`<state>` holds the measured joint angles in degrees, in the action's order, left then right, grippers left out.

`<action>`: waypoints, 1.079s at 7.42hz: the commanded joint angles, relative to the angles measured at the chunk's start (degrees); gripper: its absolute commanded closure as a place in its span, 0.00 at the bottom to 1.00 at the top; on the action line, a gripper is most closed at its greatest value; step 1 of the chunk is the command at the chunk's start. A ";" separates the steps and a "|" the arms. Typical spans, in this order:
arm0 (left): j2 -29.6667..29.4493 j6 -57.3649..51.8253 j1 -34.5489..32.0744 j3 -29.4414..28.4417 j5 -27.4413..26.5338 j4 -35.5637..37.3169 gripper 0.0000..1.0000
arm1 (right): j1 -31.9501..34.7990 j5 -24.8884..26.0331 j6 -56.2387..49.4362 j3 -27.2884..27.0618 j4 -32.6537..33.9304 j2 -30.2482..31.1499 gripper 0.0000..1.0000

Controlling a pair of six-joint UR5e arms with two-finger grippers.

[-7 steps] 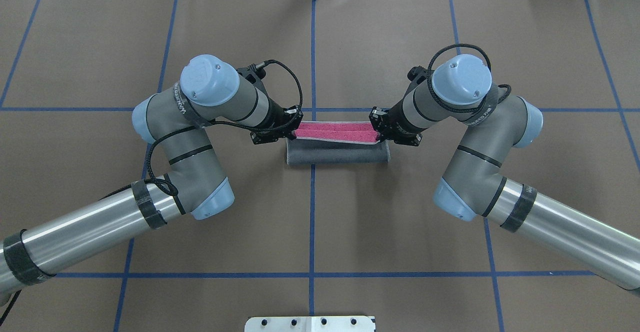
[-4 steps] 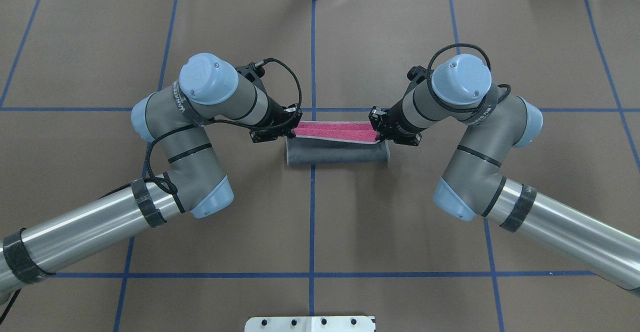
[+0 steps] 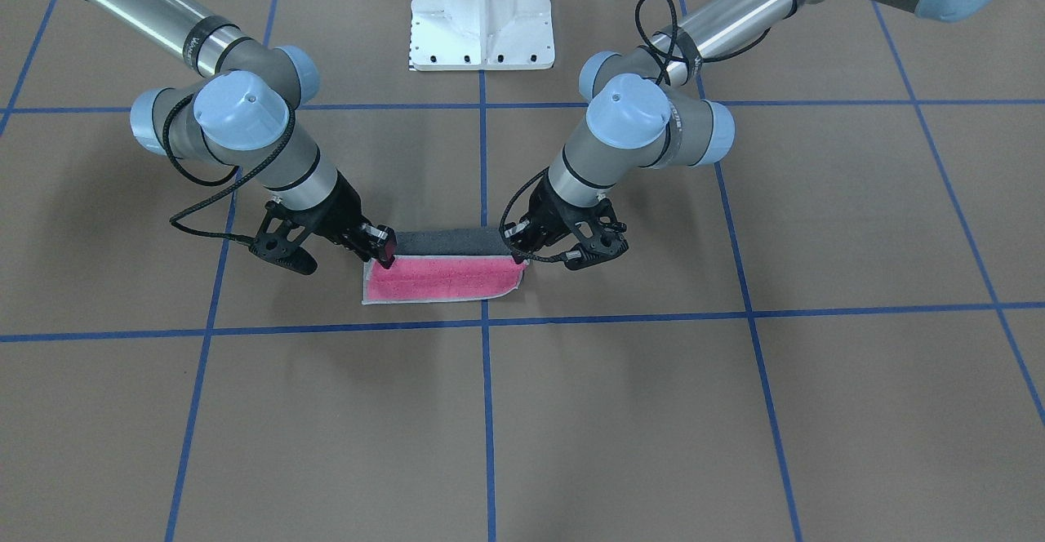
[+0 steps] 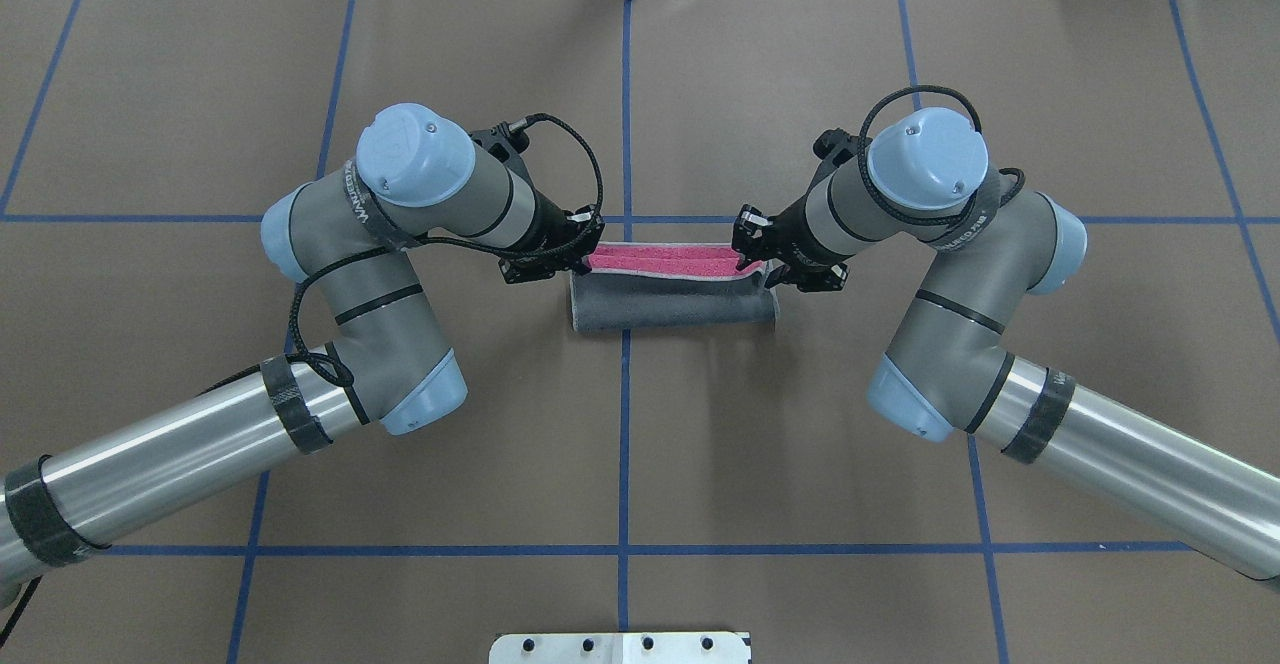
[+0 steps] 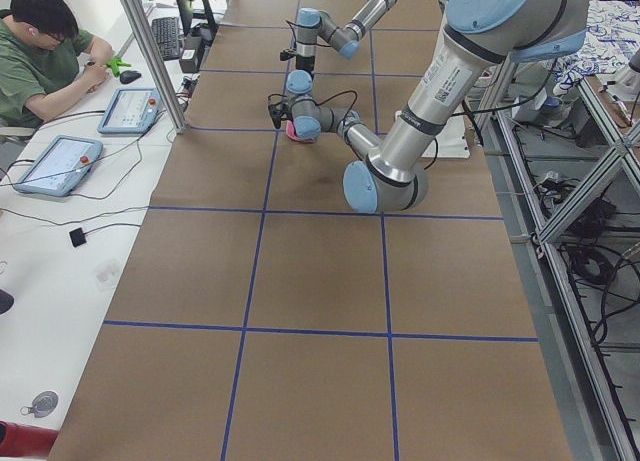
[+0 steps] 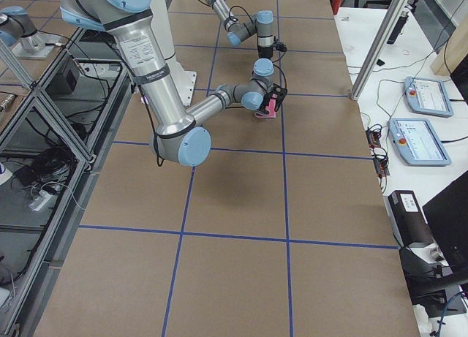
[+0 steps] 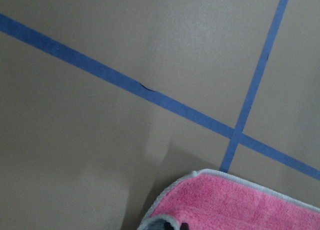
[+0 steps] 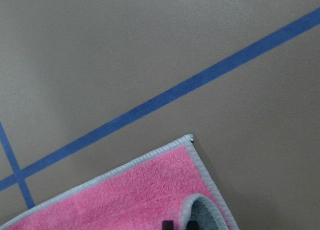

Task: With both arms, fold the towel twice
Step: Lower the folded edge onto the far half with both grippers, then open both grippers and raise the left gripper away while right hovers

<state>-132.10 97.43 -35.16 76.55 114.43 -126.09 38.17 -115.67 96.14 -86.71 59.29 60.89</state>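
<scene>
Change: since the earlier overhead frame, the held edge of the towel (image 4: 672, 306) is carried further from the robot, most plainly at the right hand (image 4: 752, 262), and the uncovered pink strip is narrowed.
Towel: it is found near the middle of the bench (image 4: 800, 464), just on the robot's side of a crossing of blue tape lines (image 4: 624, 424). Its far part is spread flat, pink face up. The near part is raised and rolled over it, dark grey face outward.
Right hand: it is opening to let go of the lifted edge at the towel's right end, with a grey curl seen at the fingertips in the wrist view.
Left hand (image 4: 575, 259): it is closed on the lifted edge at the left end.
Done: the first fold is judged largely made, as most of the pink face is covered by the grey flap.
Left: the held edge is not yet laid on the far border or fully released. The second fold is judged not begun.
</scene>
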 commanded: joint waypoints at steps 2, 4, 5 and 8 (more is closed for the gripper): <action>-0.53 0.04 -0.26 0.27 0.00 -0.12 0.00 | 1.19 -0.52 0.01 -0.04 -0.22 0.02 0.01; -0.71 0.13 -0.53 0.62 0.00 -0.12 0.00 | 2.43 -1.31 -0.16 -0.04 -0.31 0.02 0.01; -0.71 0.22 -0.70 0.97 0.00 -0.12 0.00 | 2.95 -1.84 -0.16 -0.39 -0.31 0.11 0.01; -0.71 0.22 -2.81 2.38 1.66 0.05 0.00 | 3.14 -3.07 0.28 -1.62 0.04 0.90 0.01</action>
<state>-132.83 97.64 -37.06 78.63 115.14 -126.08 41.27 -118.48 96.31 -87.69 59.10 61.47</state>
